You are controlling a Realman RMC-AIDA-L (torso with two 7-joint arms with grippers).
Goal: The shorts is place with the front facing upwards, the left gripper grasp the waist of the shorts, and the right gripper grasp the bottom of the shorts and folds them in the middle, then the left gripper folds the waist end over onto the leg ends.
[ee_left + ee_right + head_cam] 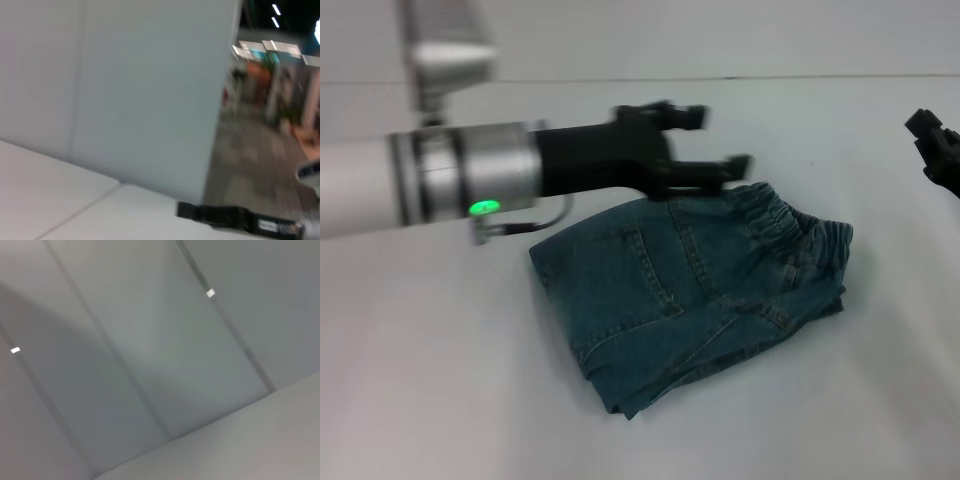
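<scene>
The blue denim shorts [670, 300] lie folded into a compact bundle on the white table [440, 380], with a stitched pocket [645, 265] facing up. The ruffled elastic waist [795, 232] lies on top at the bundle's right end. I cannot make out the straight hems of the leg ends among the layers. My left gripper [715, 140] is moving open high above the bundle's far edge, with nothing between its fingers. My right gripper [938, 150] is at the right edge of the head view, away from the shorts.
A pale wall [720, 40] rises behind the table's far edge. The left wrist view shows the wall [125, 90], a strip of table [60, 200] and a black part [220, 217] low down. The right wrist view holds only wall panels [150, 340] and a strip of table.
</scene>
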